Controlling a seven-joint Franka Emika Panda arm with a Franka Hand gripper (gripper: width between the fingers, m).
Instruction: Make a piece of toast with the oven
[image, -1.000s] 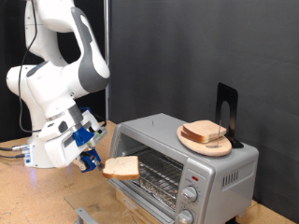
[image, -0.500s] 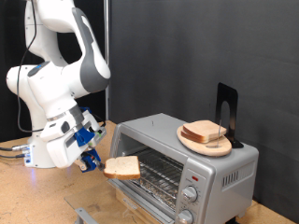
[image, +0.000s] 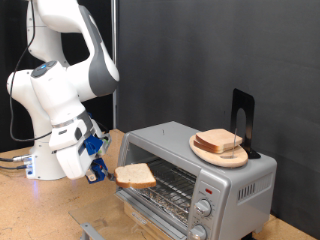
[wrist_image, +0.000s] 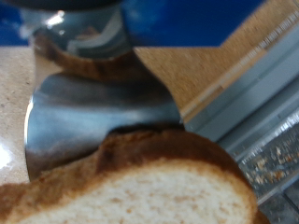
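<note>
we hold the pale, brown-crusted slice of bread (image: 134, 177) on a metal spatula, its flat length pointing into the open silver toaster oven (image: 195, 175).

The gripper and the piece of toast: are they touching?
Not touching. The wrist view shows the piece of toast on a metal spatula; in the exterior view the gripper holds the spatula.

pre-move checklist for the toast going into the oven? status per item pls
1. Slice of bread on the held spatula: ok, its crust sits on the metal blade in the wrist view.
2. Oven door open: ok, the slice is at the open front.
3. Slice on the wire rack: not ok, not yet on it.
4. Slice level: ok, roughly flat.
5. Spare slices on the wooden plate on top of the oven: ok.
6. Oven switched on: cannot tell.
</note>
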